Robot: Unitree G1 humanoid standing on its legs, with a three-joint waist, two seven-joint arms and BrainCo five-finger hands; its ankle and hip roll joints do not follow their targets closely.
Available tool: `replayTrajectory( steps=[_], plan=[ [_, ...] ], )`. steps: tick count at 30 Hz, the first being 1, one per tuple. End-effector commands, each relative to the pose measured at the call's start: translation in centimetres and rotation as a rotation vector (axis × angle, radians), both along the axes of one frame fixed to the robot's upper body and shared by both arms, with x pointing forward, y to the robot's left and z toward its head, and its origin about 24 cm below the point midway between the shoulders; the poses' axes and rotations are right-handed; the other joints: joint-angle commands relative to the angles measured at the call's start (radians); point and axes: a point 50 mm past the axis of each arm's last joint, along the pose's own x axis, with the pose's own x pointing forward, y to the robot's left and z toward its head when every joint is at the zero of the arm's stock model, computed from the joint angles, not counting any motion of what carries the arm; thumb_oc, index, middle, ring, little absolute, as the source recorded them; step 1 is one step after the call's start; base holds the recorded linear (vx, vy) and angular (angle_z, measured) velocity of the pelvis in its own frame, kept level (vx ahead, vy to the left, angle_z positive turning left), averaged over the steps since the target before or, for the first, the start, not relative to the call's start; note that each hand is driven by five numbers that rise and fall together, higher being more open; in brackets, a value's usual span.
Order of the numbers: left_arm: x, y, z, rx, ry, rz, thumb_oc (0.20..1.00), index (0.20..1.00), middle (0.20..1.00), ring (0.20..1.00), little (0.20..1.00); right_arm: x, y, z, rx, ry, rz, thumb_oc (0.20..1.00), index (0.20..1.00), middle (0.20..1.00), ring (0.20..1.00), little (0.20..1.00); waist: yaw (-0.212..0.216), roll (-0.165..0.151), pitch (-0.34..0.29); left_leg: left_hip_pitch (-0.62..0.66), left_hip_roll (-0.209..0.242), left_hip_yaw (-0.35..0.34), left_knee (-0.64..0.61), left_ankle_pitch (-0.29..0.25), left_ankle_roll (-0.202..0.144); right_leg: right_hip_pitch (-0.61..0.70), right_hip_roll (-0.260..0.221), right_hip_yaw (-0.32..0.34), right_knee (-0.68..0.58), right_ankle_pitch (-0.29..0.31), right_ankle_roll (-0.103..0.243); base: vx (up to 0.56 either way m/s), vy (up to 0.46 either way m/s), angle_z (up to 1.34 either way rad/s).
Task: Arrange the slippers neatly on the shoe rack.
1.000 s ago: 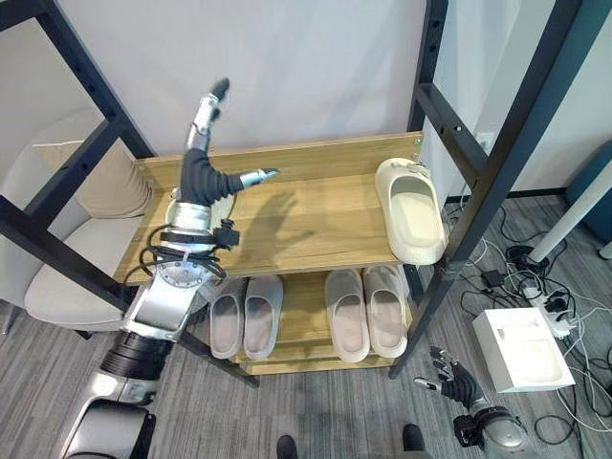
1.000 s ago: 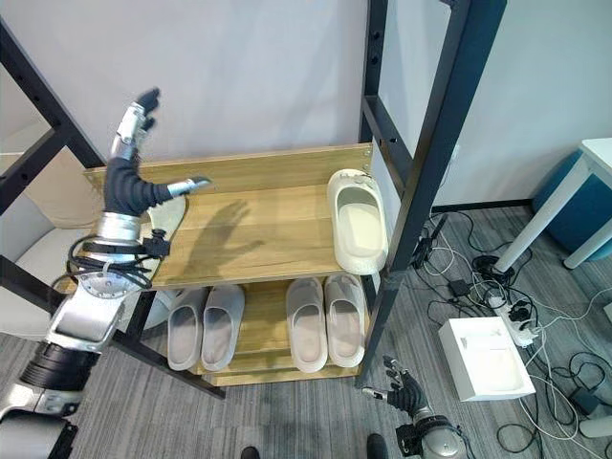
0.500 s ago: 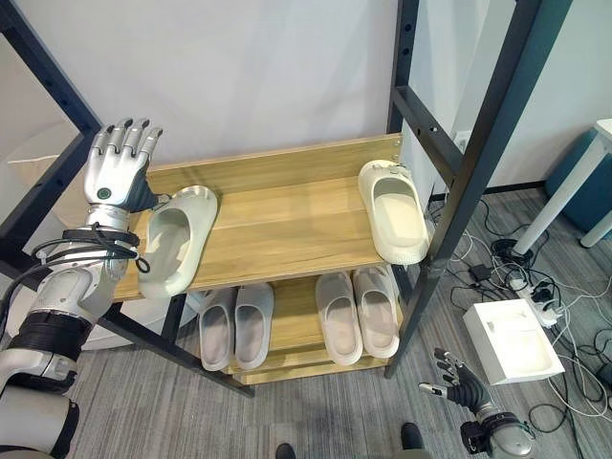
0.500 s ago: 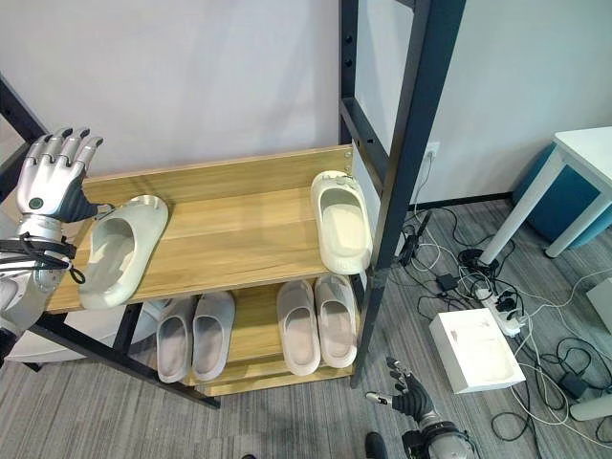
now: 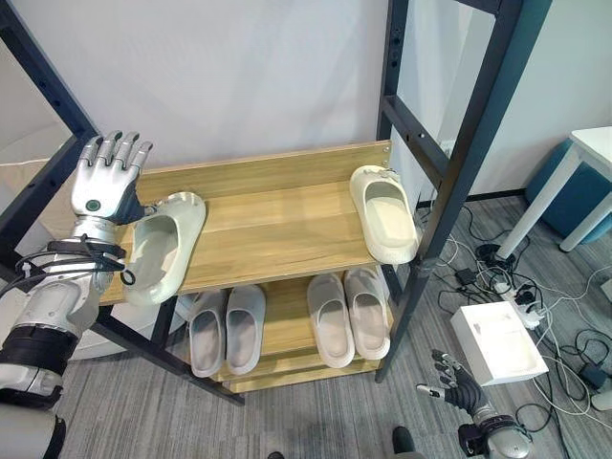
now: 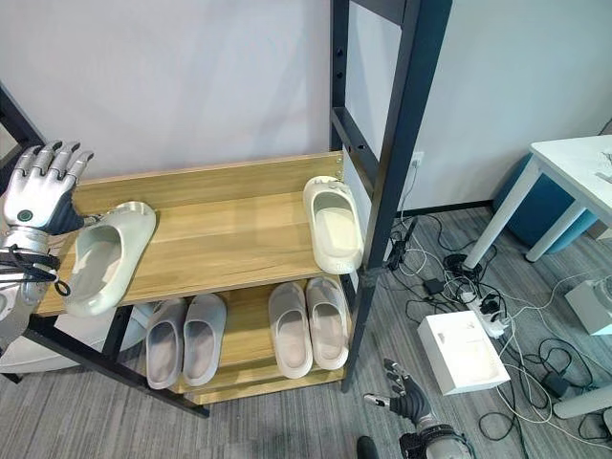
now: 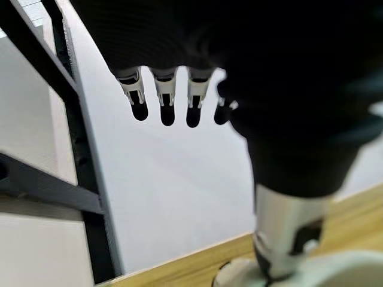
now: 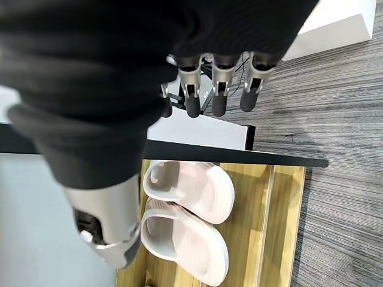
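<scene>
The wooden shoe rack [image 5: 277,225] has two shelves. A cream slipper [image 5: 163,244] lies at the left end of the top shelf, angled, with its heel past the front edge. My left hand [image 5: 105,182] is raised just left of its toe with its fingers straight up and open. In the left wrist view the thumb [image 7: 287,236] points down at the slipper's rim [image 7: 335,269]. A matching cream slipper [image 5: 382,212] lies at the shelf's right end. My right hand [image 5: 459,387] hangs open near the floor, right of the rack.
Two pairs of grey slippers [image 5: 227,328] [image 5: 347,311] sit on the lower shelf. Black frame posts [image 5: 449,163] stand at both ends of the rack. A white box [image 5: 497,339] and several cables lie on the floor to the right. A beige chair sits behind the rack's left end.
My left hand swung from over the shelf to its left end, turning its back to the camera and uncovering the left slipper. The camera has shifted too. The right hand stays low.
</scene>
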Motion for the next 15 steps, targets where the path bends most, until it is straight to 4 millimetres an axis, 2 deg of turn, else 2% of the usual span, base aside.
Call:
replayTrajectory(
  steps=[1, 3, 6, 10, 13, 15],
  plan=[
    [0.0, 1.0, 2.6, -0.115, -0.163, -0.01, 1.0, 1.0, 1.0, 1.0, 1.0, 2.1, 0.7, 1.9, 0.034, -0.133, -0.006, 1.0, 1.0, 1.0, 1.0, 1.0, 0.019, -0.008, 0.021, 0.076, 0.031, -0.005, 0.001, -0.103, -0.026, 0.015, -0.021, -0.059, 0.002, -0.038, 0.037, 0.0, 0.0, 0.0],
    [-0.5, 0.7, 2.5, -0.224, -0.248, -0.041, 1.0, 1.0, 1.0, 1.0, 1.0, 2.1, 0.8, 1.8, 0.034, -0.129, -0.013, 1.0, 1.0, 1.0, 1.0, 1.0, 0.022, -0.004, 0.019, 0.077, 0.03, -0.01, 0.001, -0.103, -0.026, 0.021, -0.021, -0.063, 0.001, -0.039, 0.035, 0.0, 0.0, 0.0],
    [-1.1, 0.8, 2.7, -0.187, -0.242, -0.047, 1.0, 1.0, 1.0, 1.0, 1.0, 2.2, 0.8, 1.6, 0.035, -0.12, -0.01, 1.0, 1.0, 1.0, 1.0, 1.0, 0.028, 0.0, 0.015, 0.074, 0.029, -0.015, 0.001, -0.101, -0.026, 0.023, -0.021, -0.07, 0.001, -0.038, 0.034, 0.0, 0.0, 0.0],
    [-1.1, 1.5, 2.5, 0.048, -0.114, 0.027, 1.0, 1.0, 1.0, 1.0, 1.0, 2.1, 0.8, 1.7, 0.036, -0.128, -0.003, 1.0, 1.0, 1.0, 1.0, 1.0, 0.027, -0.001, 0.013, 0.07, 0.029, -0.017, 0.001, -0.104, -0.026, 0.023, -0.022, -0.073, 0.001, -0.037, 0.038, 0.0, 0.0, 0.0],
    [0.3, 1.5, 3.0, 0.224, -0.017, 0.065, 1.0, 1.0, 1.0, 1.0, 1.0, 2.1, 0.7, 2.0, 0.042, -0.137, 0.009, 1.0, 1.0, 1.0, 1.0, 1.0, 0.014, 0.0, 0.015, 0.069, 0.03, -0.014, 0.001, -0.105, -0.025, 0.018, -0.023, -0.071, 0.001, -0.035, 0.041, 0.0, 0.0, 0.0],
    [2.4, 0.9, 4.1, 0.398, 0.083, 0.085, 1.0, 1.0, 1.0, 1.0, 1.0, 2.3, 0.5, 2.4, 0.048, -0.154, 0.022, 1.0, 1.0, 1.0, 1.0, 1.0, -0.006, 0.005, 0.018, 0.069, 0.029, -0.005, 0.001, -0.107, -0.024, 0.008, -0.022, -0.062, 0.002, -0.031, 0.048, 0.0, 0.0, 0.0]
  ],
)
